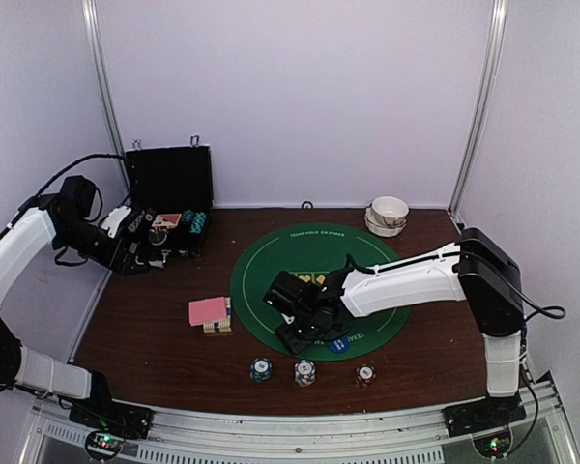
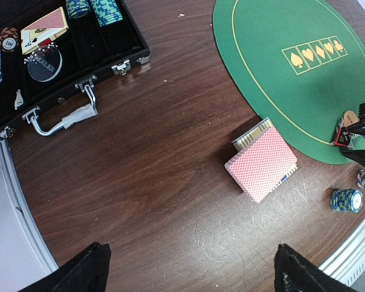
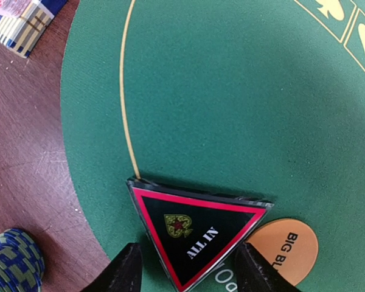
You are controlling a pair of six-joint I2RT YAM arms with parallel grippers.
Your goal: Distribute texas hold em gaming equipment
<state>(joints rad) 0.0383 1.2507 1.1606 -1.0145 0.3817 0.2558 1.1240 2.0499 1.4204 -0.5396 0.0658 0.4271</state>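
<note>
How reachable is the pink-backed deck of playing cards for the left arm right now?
Probably yes. The pink-backed deck lies uncovered on the brown wooden table beside the round green felt mat, in front of the open left gripper. The right gripper is over at the black-and-red triangular marker, clear of it.

The left arm (image 1: 24, 246) bends high at rear left, left gripper (image 2: 188, 258) spread wide; right arm (image 1: 406, 280) stretches low leftward, right gripper (image 3: 188, 252) parted.

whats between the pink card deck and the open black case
Only bare wooden table lies between the pink card deck and the black case; the left wrist view shows it best.
</note>
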